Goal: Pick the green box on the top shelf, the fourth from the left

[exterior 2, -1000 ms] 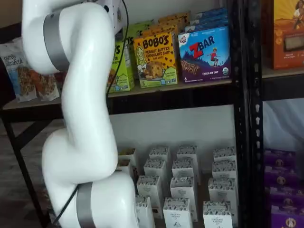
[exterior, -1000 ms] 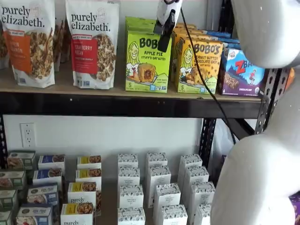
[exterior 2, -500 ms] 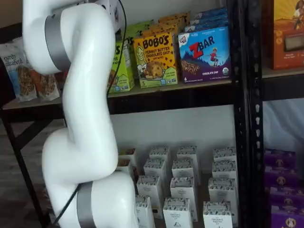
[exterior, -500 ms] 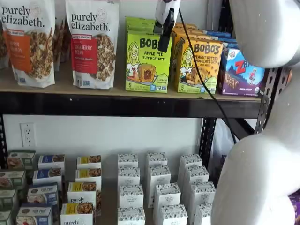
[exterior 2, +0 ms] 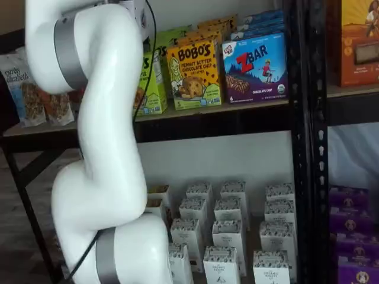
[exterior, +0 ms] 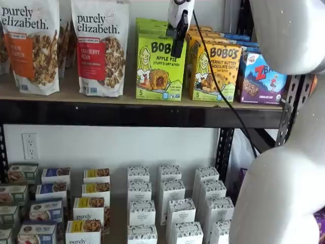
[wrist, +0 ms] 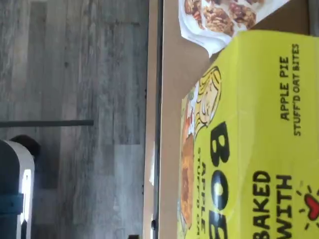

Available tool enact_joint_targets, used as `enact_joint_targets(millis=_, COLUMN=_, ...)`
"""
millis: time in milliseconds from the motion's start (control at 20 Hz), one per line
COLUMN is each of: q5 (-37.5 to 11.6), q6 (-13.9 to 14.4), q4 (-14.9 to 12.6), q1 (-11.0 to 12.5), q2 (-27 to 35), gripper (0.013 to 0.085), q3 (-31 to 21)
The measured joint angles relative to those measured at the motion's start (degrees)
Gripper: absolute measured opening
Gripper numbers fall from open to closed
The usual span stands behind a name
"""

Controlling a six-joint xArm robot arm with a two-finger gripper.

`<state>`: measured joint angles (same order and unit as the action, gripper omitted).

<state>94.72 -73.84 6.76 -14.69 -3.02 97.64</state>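
1. Green box [exterior: 160, 67]: upright cardboard carton, lime-green, flat glossy front printed with a cartoon blonde girl and a pastry; standing on the top shelf [exterior: 127, 114] at its front edge, more green cartons lined up behind it.
2. Same green box [wrist: 259, 144] filling much of the wrist view, seen close from above: smooth panel lettered "APPLE PIE STUFF'D OAT BITES"; tan board of the top shelf [wrist: 172, 99] beside it, grey plank floor beyond the shelf edge.
3. Top shelf: long tan wooden board fronted by a thick black metal beam, carried on black perforated steel uprights.
4. Gripper [exterior: 176, 48]: white body with black fingers hanging from above, in front of the green box's upper right corner; fingers seen as one dark shape with no gap showing, so open or closed cannot be told; black cable trailing down beside it.
5. Orange box [exterior: 214, 72] just right of the green box, blue box [exterior: 261, 79] further right; soft white pouch [exterior: 100, 48] just left.
6. Green box [exterior 2: 153, 83] in plain view from one side, partly hidden behind the smooth white arm [exterior 2: 106, 136] from another.
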Motion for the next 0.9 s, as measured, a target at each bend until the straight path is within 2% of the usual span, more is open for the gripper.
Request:
enact_joint_targets(millis=300, q5=-2.3, q6=0.3, q4=0.0, q1=-0.4, q2=-1.0, gripper=0.085, q3=-2.2)
enact_joint_targets(millis=400, q5=-2.5, q6=0.3, q4=0.3, q1=-0.4, q2=-1.1, gripper=0.077, q3=-2.4)
enact_joint_targets(millis=550, q5=-2.5, q6=0.4, q4=0.3, q1=-0.5, q2=-1.1, gripper=0.073, q3=-2.3)
enact_joint_targets(millis=700, q5=-2.5, q6=0.5, q4=0.4, q1=-0.5, q2=-1.1, gripper=0.065, q3=-2.3)
enact_joint_targets(millis=900, q5=-2.4, q6=0.5, q4=0.1, q1=-0.6, q2=-1.1, gripper=0.065, q3=-2.2)
